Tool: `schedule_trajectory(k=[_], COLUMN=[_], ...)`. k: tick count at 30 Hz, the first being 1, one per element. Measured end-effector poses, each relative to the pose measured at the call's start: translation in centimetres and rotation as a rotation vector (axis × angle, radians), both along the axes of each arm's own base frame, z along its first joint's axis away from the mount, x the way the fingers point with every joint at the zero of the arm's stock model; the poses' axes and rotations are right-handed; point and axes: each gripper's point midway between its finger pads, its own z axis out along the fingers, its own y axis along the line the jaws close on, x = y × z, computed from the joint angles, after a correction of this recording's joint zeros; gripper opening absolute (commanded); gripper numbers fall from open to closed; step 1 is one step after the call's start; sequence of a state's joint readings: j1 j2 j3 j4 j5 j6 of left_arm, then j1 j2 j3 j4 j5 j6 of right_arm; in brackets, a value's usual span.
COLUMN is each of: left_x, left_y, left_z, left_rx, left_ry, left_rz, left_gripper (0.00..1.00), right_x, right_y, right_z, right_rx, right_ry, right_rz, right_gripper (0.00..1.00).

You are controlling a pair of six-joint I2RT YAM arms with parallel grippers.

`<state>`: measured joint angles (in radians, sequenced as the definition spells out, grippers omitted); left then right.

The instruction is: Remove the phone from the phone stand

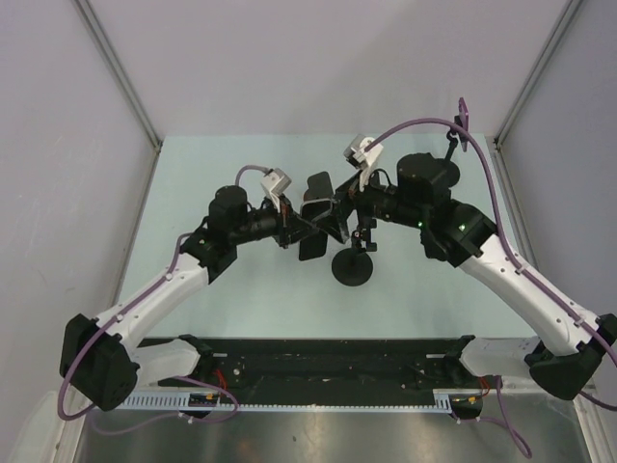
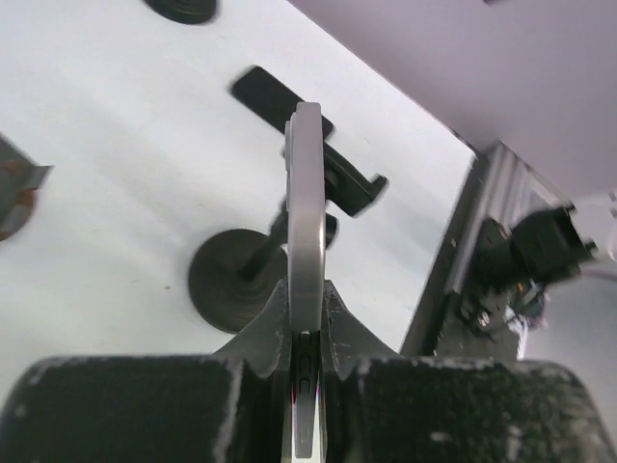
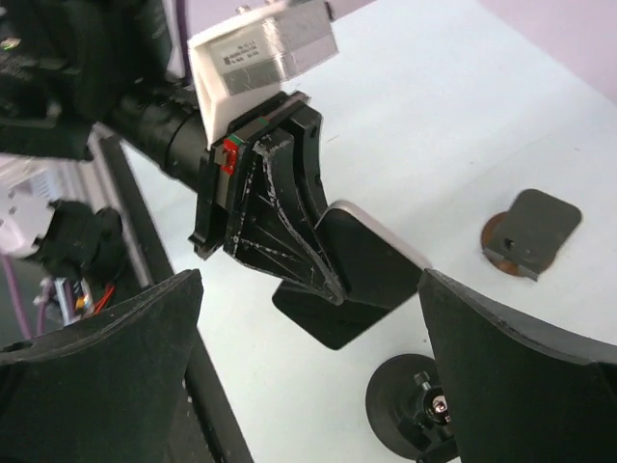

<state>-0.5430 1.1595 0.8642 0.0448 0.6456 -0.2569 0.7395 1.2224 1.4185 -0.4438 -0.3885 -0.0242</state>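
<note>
Pale teal tabletop (image 1: 270, 304), walled by plain lavender-grey panels (image 1: 289, 68), carries two white-and-black arms (image 1: 164, 294) that meet near its centre. From above, the left gripper (image 1: 292, 227) is closed on a dark, flat rectangular phone with a silvery rim (image 1: 315, 214). It holds the phone on edge at 9 o'clock of the black phone stand with a round base and thin stem (image 1: 354, 268).

The left wrist camera looks straight along the phone's silver edge, which is pinched between both black fingers (image 2: 262, 326). The stand's clamp bracket (image 2: 352, 188) shows just behind the phone at 1 o'clock. Whether phone and bracket touch cannot be told from that angle.

The right gripper (image 3: 308, 280) is spread wide and holds nothing. In its own camera the two fingers frame the left gripper and the phone, with the stand's base at 5 o'clock. That view alone shows in full a small grey plate on a brown disc (image 3: 530, 230), lying on the table at 3 o'clock, apart from the stand. It shows only partly in the overhead view.
</note>
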Motion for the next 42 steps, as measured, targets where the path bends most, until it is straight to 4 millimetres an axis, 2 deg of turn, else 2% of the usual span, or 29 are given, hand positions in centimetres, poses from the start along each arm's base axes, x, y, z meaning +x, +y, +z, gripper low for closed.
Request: schedule_trajectory(k=[3, 6, 12, 17, 23, 30, 36, 39, 42], left_x=[1.7, 3.2, 4.5, 4.7, 4.5, 4.4, 4.0, 4.0, 3.9], left_y=[0.7, 1.6, 3.0, 3.6, 3.4, 3.2, 2.7, 2.7, 2.6], left_z=[0.6, 1.4, 3.4, 4.5, 5.5, 6.0, 6.1, 6.1, 6.2], left_rx=[-0.023, -0.071, -0.199, -0.274, -0.334, -0.361, -0.362, -0.362, -0.364], left_ry=[0.032, 0.085, 0.175, 0.217, 0.255, 0.265, 0.267, 0.267, 0.265], left_rz=[0.14, 0.283, 0.462, 0.521, 0.521, 0.512, 0.495, 0.493, 0.489], left_gripper=[0.0, 0.0, 0.0, 0.0, 0.0, 0.0, 0.01, 0.0, 0.01], right_x=[0.7, 1.0, 1.5, 2.3, 3.0, 3.5, 3.9, 4.1, 4.3], right_y=[0.6, 1.5, 3.1, 3.5, 3.9, 4.6, 4.9, 4.8, 4.6], right_z=[0.1, -0.8, -3.3, -4.8, -6.4, -6.6, -6.9, -7.1, -7.1], right_rx=[0.005, -0.015, -0.072, -0.106, -0.143, -0.13, -0.135, -0.143, -0.149], right_ry=[-0.009, -0.001, 0.015, 0.025, 0.038, 0.034, 0.027, 0.022, 0.014], right_rz=[-0.108, -0.192, -0.295, -0.343, -0.369, -0.372, -0.379, -0.386, -0.399], right_gripper=[1.0, 1.0, 1.0, 1.0, 1.0, 0.98, 0.9, 0.81, 0.66])
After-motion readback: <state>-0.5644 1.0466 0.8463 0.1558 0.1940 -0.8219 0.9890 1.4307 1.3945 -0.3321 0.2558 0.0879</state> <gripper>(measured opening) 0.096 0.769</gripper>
